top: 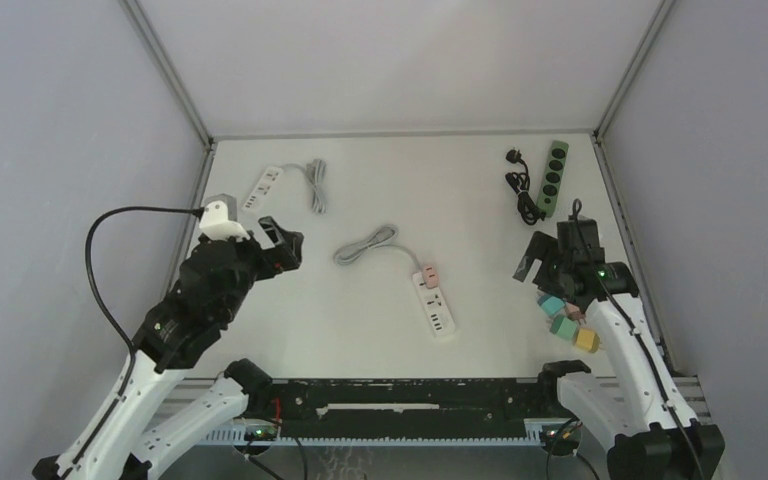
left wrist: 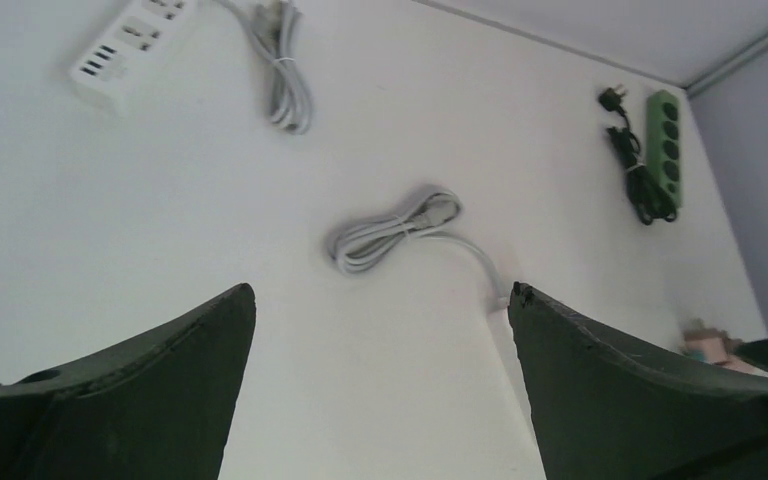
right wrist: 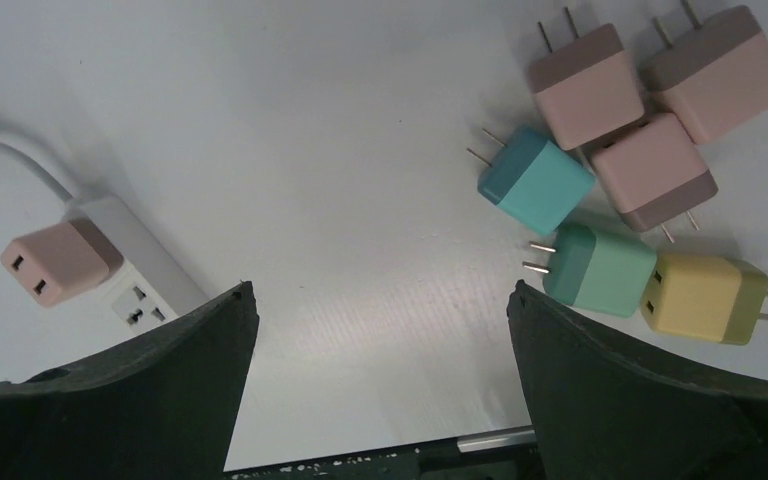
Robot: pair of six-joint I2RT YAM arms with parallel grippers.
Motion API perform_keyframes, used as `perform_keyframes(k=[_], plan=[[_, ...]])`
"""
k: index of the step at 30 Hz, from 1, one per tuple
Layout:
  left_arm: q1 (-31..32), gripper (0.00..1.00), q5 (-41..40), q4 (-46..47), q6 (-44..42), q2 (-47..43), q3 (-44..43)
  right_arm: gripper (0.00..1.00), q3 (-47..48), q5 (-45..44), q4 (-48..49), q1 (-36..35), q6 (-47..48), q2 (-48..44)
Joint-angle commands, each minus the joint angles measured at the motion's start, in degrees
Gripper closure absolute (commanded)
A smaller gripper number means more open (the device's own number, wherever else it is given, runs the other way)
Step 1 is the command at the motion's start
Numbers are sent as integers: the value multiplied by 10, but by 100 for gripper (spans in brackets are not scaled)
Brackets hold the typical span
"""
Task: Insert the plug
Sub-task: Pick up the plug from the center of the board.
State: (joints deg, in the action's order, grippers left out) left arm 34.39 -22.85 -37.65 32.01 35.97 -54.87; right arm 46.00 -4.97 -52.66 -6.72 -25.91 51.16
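A pink plug (top: 426, 275) (right wrist: 60, 262) sits in the end socket of the white power strip (top: 437, 312) (right wrist: 145, 270) at the table's middle. Loose plugs lie in a cluster at the right: three pink ones (right wrist: 650, 170), a teal one (right wrist: 535, 180), a mint one (right wrist: 600, 268) and a yellow one (right wrist: 705, 298). My right gripper (top: 535, 262) (right wrist: 380, 295) hovers open and holds nothing, between the strip and the cluster. Left of the strip, my left gripper (top: 280, 245) (left wrist: 382, 300) is raised, open and holds nothing.
The strip's grey cable (top: 365, 245) (left wrist: 390, 232) lies coiled behind it. A second white power strip (top: 263, 186) (left wrist: 130, 40) with its cable is at the back left. A green power strip (top: 556, 178) (left wrist: 665, 150) with a black cord is at the back right. Walls enclose three sides.
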Motion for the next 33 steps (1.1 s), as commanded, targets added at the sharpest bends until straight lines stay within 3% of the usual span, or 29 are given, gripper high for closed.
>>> perform_keyframes(k=[1, 9, 18, 25, 33], plan=[[-4, 0, -71, -34, -79, -9, -31, 0, 3, 21, 13, 45, 2, -11], [-4, 0, -153, 36, -142, -67, 30, 0, 0, 75, 28, 171, 13, 40], [16, 0, -191, 48, -150, -101, 69, 0, -23, -5, 102, 253, -1, 81], [27, 0, -196, 54, -156, -117, 77, 6, -38, 6, 149, 258, -19, 149], [36, 0, -193, 58, -157, -126, 81, 12, -54, 21, 118, 217, -39, 174]])
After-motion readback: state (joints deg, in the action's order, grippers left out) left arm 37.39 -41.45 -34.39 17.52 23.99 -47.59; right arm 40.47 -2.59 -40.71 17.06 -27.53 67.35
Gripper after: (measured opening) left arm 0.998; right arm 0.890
